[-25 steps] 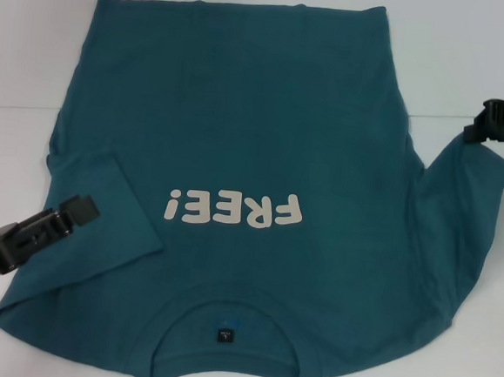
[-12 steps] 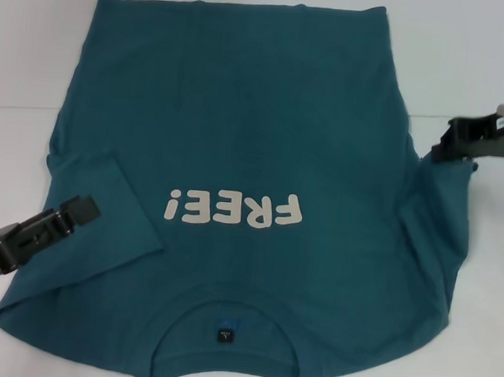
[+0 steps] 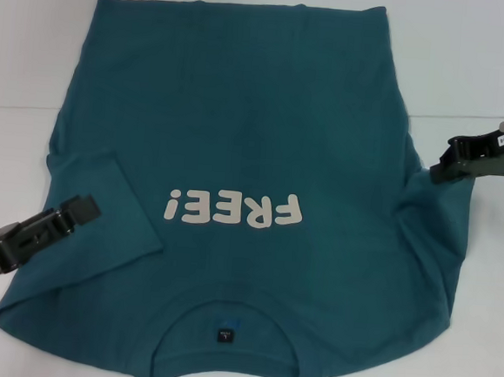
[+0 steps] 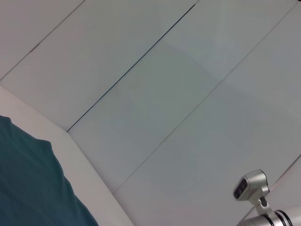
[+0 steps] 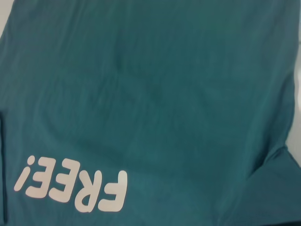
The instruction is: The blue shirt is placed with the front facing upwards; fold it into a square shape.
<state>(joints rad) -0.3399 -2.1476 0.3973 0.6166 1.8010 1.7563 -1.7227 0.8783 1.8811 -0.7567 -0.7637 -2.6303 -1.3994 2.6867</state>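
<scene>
Fingers of the right gripper point(image 3: 438, 171) look pinched onto the outer edge of the right sleeve of the blue shirt point(image 3: 240, 118), with the cloth rising in a peak to meet their tips; I judge this a closed grasp on the fabric, though the contact point itself is small in the head view. Holding the sleeve at its tip makes sense for the task: from there the arm could carry it inward over the body panel, narrowing the shirt toward a square outline. On the other side, the left gripper point(image 3: 77, 212) sits over the left sleeve, which already lies folded inward across the chest; its fingers are holding nothing, yet how far they are open and whether they rest on the cloth or stay clear of it I cannot tell. The shirt is spread flat on the white table point(image 3: 471, 66), front up, with the cream "FREE!" lettering point(image 3: 235, 209) reading upside down from the head view and the collar point(image 3: 228, 331) nearest the robot, hem at the far side. Relative to the right fingers, the shirt's body lies toward the centre and the gripped sleeve hangs just beneath them. Only cloth and print show in the right wrist view, and the left wrist view shows just a corner of teal fabric.
</scene>
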